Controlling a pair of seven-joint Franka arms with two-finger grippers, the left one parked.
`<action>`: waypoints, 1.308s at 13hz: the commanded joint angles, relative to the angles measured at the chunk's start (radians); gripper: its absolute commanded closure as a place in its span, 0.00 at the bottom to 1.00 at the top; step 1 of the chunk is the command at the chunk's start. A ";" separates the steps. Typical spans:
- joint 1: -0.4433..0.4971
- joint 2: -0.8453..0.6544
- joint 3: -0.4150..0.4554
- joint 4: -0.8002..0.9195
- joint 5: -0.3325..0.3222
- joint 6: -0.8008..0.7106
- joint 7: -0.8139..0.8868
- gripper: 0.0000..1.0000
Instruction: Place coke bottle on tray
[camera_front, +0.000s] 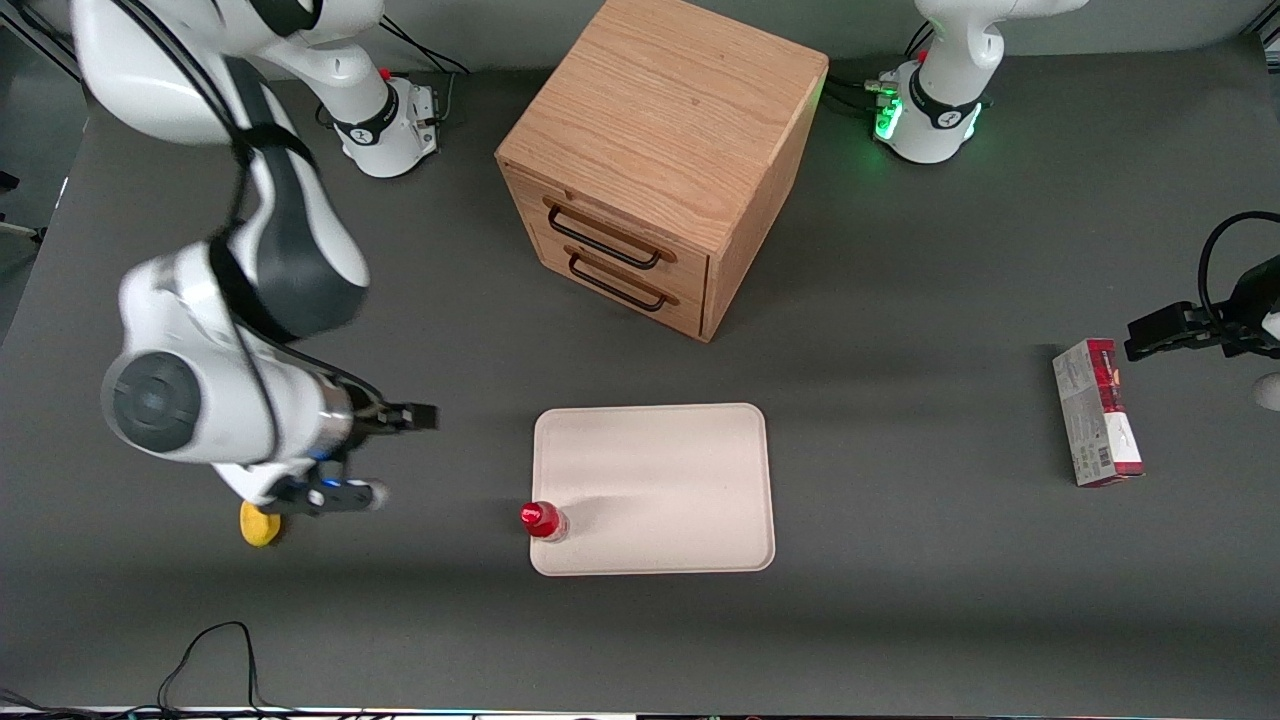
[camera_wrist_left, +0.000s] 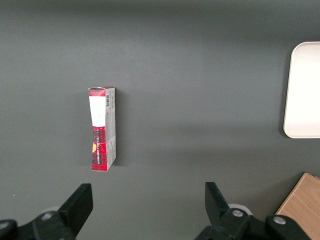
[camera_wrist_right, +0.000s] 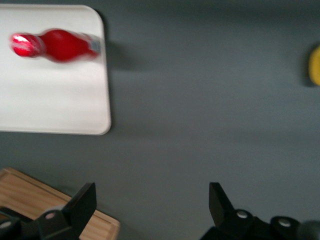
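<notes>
The coke bottle (camera_front: 543, 520), small and red with a red cap, stands upright on the cream-white tray (camera_front: 660, 470), at the tray's corner nearest the front camera and the working arm. The right wrist view shows the coke bottle (camera_wrist_right: 56, 45) just inside the rim of the tray (camera_wrist_right: 50, 102). My gripper (camera_front: 393, 456) hangs open and empty above the bare table, off the tray toward the working arm's end. Only dark table and a corner of the wooden cabinet show between the spread fingers of the gripper (camera_wrist_right: 150, 196).
A wooden drawer cabinet (camera_front: 655, 160) stands farther from the front camera than the tray, drawers facing it. A yellow object (camera_front: 260, 525) lies on the table under the working arm. A red-and-grey carton (camera_front: 1097, 412) lies toward the parked arm's end.
</notes>
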 joint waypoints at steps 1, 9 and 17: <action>0.008 -0.439 -0.101 -0.558 0.023 0.182 -0.143 0.00; 0.015 -0.562 -0.246 -0.528 0.019 0.014 -0.309 0.00; -0.079 -0.521 -0.174 -0.446 0.043 -0.052 -0.326 0.00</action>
